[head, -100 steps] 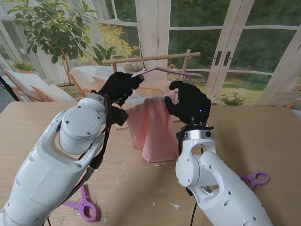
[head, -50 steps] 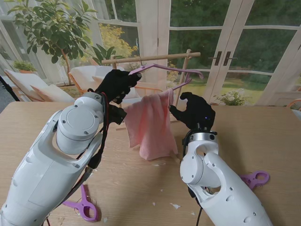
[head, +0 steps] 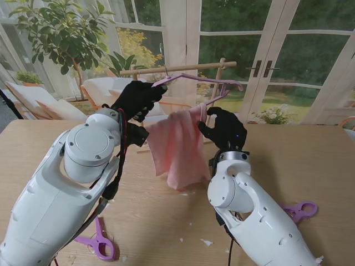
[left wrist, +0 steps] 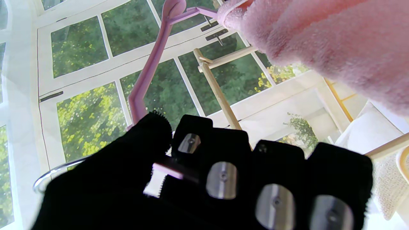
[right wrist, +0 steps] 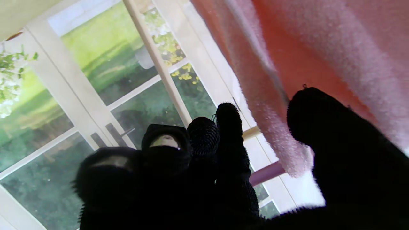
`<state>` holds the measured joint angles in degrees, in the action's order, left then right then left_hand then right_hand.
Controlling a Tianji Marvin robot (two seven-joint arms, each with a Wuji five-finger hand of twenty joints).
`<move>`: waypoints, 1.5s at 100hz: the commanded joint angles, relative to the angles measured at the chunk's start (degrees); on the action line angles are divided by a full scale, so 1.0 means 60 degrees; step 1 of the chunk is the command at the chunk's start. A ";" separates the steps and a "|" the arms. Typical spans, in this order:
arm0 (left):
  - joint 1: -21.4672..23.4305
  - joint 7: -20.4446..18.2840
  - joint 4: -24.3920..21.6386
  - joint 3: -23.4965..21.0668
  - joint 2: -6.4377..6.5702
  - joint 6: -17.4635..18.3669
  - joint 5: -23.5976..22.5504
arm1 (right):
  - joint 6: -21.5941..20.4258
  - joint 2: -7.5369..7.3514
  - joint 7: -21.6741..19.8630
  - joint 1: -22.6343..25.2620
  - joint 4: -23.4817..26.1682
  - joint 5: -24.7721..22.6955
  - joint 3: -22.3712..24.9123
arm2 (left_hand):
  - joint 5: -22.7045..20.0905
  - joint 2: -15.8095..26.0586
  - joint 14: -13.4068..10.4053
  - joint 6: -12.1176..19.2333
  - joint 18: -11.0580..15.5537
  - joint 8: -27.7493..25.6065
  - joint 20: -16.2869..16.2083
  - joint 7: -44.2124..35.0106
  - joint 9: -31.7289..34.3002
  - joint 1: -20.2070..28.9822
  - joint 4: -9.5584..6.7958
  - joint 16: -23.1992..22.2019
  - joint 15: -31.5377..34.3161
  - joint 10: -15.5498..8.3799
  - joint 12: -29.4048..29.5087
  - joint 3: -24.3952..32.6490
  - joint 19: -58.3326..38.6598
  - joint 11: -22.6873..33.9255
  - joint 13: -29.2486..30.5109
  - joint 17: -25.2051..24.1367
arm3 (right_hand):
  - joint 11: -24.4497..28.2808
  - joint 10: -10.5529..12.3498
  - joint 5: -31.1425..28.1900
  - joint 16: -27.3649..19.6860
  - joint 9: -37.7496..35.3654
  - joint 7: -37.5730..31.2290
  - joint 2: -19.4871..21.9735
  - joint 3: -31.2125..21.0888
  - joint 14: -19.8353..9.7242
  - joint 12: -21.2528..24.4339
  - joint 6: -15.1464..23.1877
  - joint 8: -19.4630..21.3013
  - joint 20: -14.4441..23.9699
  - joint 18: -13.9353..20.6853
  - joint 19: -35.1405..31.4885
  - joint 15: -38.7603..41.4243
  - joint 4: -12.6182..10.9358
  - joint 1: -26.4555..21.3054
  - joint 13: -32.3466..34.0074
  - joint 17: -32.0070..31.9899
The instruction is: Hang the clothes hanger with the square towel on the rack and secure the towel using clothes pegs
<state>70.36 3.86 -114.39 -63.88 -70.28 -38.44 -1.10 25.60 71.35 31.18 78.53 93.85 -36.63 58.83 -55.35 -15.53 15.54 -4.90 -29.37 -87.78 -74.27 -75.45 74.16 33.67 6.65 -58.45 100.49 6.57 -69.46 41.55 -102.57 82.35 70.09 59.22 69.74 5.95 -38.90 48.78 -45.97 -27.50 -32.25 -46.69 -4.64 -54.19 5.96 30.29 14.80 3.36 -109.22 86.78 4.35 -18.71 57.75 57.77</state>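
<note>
Back toward the towel (head: 176, 147) is coming the right hand (head: 224, 128), its fingers open around the cloth's edge. Left hand (head: 137, 100) is gripping the hanger (head: 195, 82), keeping it raised just before the rack (head: 177, 68), hook not yet on.

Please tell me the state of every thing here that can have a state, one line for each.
left hand: shut on hanger, raised
right hand: beside the towel's edge, fingers open
hanger: held up near the rack, not clearly hung
towel: draped over hanger, unpegged
rack: upright
pegs: lying on table
</note>
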 commanded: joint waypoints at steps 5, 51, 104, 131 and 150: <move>-0.0009 -0.0150 -0.0106 -0.0036 -0.0034 0.0020 0.0029 | -0.0094 0.0213 0.0150 -0.0064 -0.0079 0.0045 -0.0077 | -0.0517 0.0085 -0.0026 -0.0283 0.0230 -0.0362 -0.0663 -0.0192 0.0460 -0.0149 -0.0079 -0.0039 0.1133 -0.0373 -0.0101 -0.0202 -0.2901 0.0556 0.0376 0.0291 | 0.0386 0.0418 -0.0744 0.0009 -0.0581 -0.2765 -0.0677 -0.0897 0.0455 -0.0023 0.1040 -0.0869 0.4001 0.0427 -0.1005 0.0306 0.0692 -0.1329 0.0323 0.0086; 0.0084 -0.0273 0.0073 -0.0019 0.0066 0.0183 -0.0462 | -0.0091 0.0236 0.0952 0.0189 0.0845 -0.0736 -0.0035 | -0.0594 -0.0021 -0.0031 -0.0341 0.0227 -0.0362 -0.0660 -0.0182 0.0465 -0.0156 -0.0098 -0.0035 0.1134 -0.0368 -0.0100 -0.0155 -0.2901 0.0564 0.0377 0.0290 | 0.0829 0.0376 -0.1416 -0.0369 -0.1188 -0.4887 0.0254 -0.1273 0.0295 -0.0036 0.0651 0.0756 0.3708 0.0594 -0.1254 0.0755 0.0411 -0.2048 0.1003 0.0848; 0.0399 -0.0480 -0.0239 -0.0417 0.0185 0.0425 -0.0316 | 0.1123 0.0274 0.0455 -0.0317 0.0888 -0.0702 0.0224 | -0.0754 -0.0146 -0.0008 -0.0323 0.0163 -0.0362 -0.0705 -0.0173 0.0467 -0.0269 -0.0114 -0.0049 0.1141 -0.0349 -0.0046 0.0055 -0.2901 0.0658 0.0374 0.0274 | 0.0858 0.0298 -0.1412 -0.0431 -0.1276 -0.4848 0.0265 -0.1146 0.0312 -0.0017 0.0496 0.0928 0.3575 0.0696 -0.1383 0.0882 0.0402 -0.2010 0.1188 0.1170; 0.0392 -0.0417 -0.0315 -0.0505 0.0143 0.0409 0.0005 | 0.1164 0.0264 0.0304 -0.0335 0.0612 -0.0542 0.0266 | -0.0772 -0.0153 0.0026 -0.0335 0.0093 -0.0362 -0.0732 -0.0168 0.0464 -0.0268 -0.0106 -0.0061 0.1138 -0.0322 -0.0027 0.0071 -0.2901 0.0676 0.0373 0.0261 | 0.0861 0.0290 -0.1440 -0.0457 -0.1280 -0.4817 0.0249 -0.1065 0.0332 -0.0006 0.0516 0.0875 0.3529 0.0693 -0.1404 0.0895 0.0450 -0.1917 0.1189 0.1183; 0.0406 -0.0451 -0.0405 -0.0560 0.0158 0.0375 0.0018 | 0.1052 0.0224 0.0251 -0.0276 0.0622 -0.0573 0.0283 | -0.0780 -0.0154 0.0018 -0.0341 0.0070 -0.0362 -0.0747 -0.0160 0.0463 -0.0261 -0.0103 -0.0070 0.1134 -0.0317 -0.0015 0.0080 -0.2901 0.0684 0.0374 0.0259 | 0.0421 0.0064 -0.1129 -0.0432 -0.0649 -0.3188 0.0148 -0.0863 0.0531 0.0234 -0.0143 0.0213 0.3507 0.0596 -0.1237 0.0511 0.0431 -0.0735 0.0611 0.0746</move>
<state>72.80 1.93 -115.87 -66.99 -69.13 -36.05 -0.96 32.32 72.54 33.74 76.29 97.22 -39.95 60.43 -56.04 -16.71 15.61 -4.90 -29.42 -87.81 -74.71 -75.38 74.17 33.65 6.65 -58.45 100.49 6.83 -69.46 41.51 -102.57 82.61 70.09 59.22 72.76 6.70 -46.88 45.94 -52.38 -51.03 -32.76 -52.21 -4.89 -53.56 7.88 32.88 14.80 2.60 -109.22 88.38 6.43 -26.54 62.98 62.64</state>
